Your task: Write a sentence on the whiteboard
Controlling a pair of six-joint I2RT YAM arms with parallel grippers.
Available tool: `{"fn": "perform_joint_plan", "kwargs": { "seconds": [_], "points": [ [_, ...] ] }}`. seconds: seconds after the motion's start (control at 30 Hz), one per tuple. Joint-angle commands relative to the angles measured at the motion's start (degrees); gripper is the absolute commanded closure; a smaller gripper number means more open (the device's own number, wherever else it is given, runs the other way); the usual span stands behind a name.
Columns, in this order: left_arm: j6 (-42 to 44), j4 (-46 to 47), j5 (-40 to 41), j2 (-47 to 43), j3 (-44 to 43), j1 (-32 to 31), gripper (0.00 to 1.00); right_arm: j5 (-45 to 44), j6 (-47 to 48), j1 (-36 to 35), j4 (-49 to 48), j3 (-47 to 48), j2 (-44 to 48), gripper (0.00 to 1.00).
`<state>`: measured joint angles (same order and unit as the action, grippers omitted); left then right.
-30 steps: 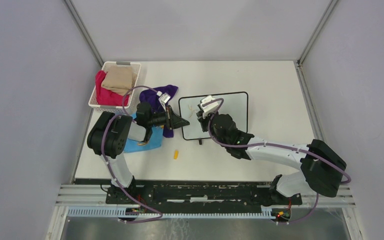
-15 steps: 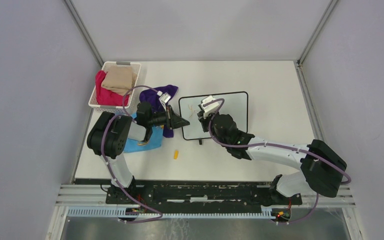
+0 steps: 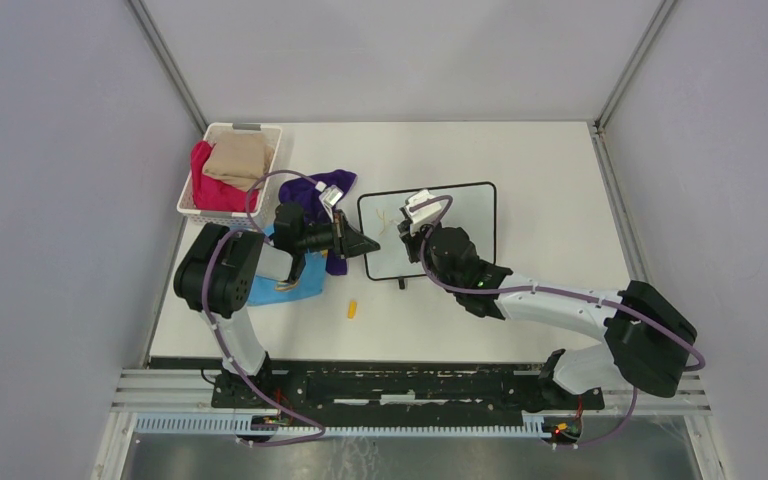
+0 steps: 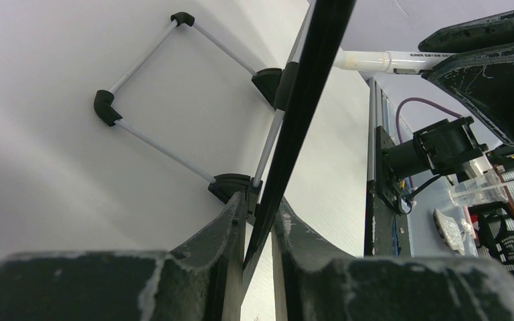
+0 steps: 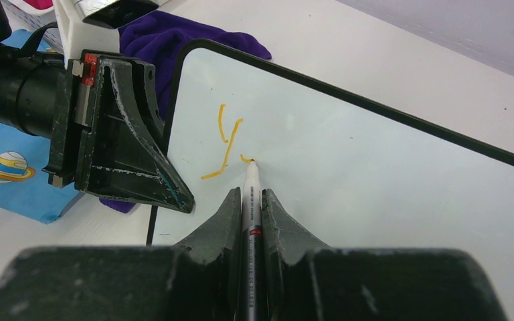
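Top external: white table [image 3: 550, 200] between grey walls [image 3: 60, 200]; left gripper [image 3: 372, 245] pinches whiteboard [image 3: 465, 225] edge; right gripper [image 5: 251, 197] clamps marker [image 5: 250, 175].

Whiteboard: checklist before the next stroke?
1. Hold: left gripper jaws shut on the whiteboard frame: ok.
2. Pen: right gripper jaws shut on the marker, straight between them: ok.
3. Contact: marker tip on the board, just right of the "y": ok.
4. Room: bare board to the right of the tip: ok.
5. Progress: sentence finished: not ok, only a "y" and a short stroke.
6. Board lying flat: cannot tell.
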<state>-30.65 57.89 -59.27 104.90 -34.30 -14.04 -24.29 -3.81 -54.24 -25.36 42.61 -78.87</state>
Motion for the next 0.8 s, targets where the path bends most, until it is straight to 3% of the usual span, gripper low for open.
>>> {"fn": "perform_joint_plan", "kwargs": {
  "seconds": [0.0,0.77],
  "points": [
    [3.89,-5.24,1.29,-0.40,-0.37,-0.55,0.98,-2.23,0.62,1.02,-0.30,1.98,0.81,1.00],
    [5.95,-8.74,1.20,-0.67,-1.20,-1.15,0.98,1.89,0.66,1.11,-0.04,4.30,-1.50,1.00]
  ]
}}
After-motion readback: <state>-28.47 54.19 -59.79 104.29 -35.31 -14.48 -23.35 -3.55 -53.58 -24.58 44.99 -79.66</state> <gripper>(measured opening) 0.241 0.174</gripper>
